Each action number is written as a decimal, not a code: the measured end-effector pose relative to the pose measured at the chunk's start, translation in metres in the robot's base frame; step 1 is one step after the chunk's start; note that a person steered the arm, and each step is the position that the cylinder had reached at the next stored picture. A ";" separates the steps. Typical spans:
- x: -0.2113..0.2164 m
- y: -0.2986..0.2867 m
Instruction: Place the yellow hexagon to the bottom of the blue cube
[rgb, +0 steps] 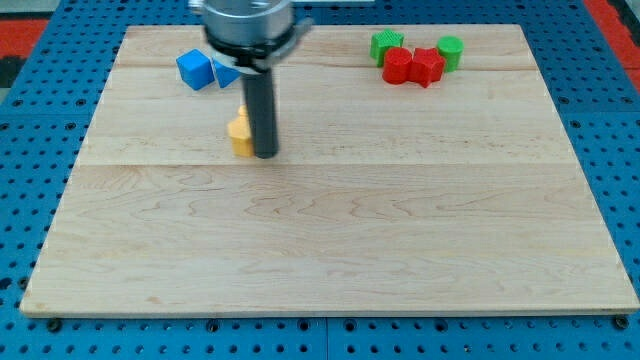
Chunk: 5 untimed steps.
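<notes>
A wide pale wooden board (330, 250) is lying across a blue pegboard table (30, 150), and most of it is sitting bare. Over its upper left part the arm's grey wrist (248, 25) is hanging, with the dark rod (262, 110) dropping straight down from it. There is no gripper on this arm to be open or closed; the rod is simply bearing on the wood and holding nothing.

Up at the view's top right a cluster is crowding together: two green blocks (387, 44) and (450, 50), and two red ones (397, 65) and (428, 66) touching each other, shapes hard to make out. At the top left the blue cube (195, 69) is standing, with a second blue block (226, 74) just beside it, partly hidden by the wrist.

The yellow hexagon (240, 133) is resting below and to the right of the cube, and a sliver of more yellow is showing just above it. My tip (265, 154) is pressing against the hexagon's right side.

To my eye the pushing step is under way but unfinished: the hexagon is already lower than the cube, yet off to its right. The next move is calling for a short, level shove toward the view's left, stopping under the cube without nudging the second blue block.
</notes>
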<state>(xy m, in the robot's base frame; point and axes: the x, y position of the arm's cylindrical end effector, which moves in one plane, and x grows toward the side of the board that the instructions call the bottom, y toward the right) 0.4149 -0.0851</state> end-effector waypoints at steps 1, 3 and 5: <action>-0.042 -0.030; -0.041 -0.059; -0.031 -0.123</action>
<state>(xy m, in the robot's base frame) 0.3836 -0.2084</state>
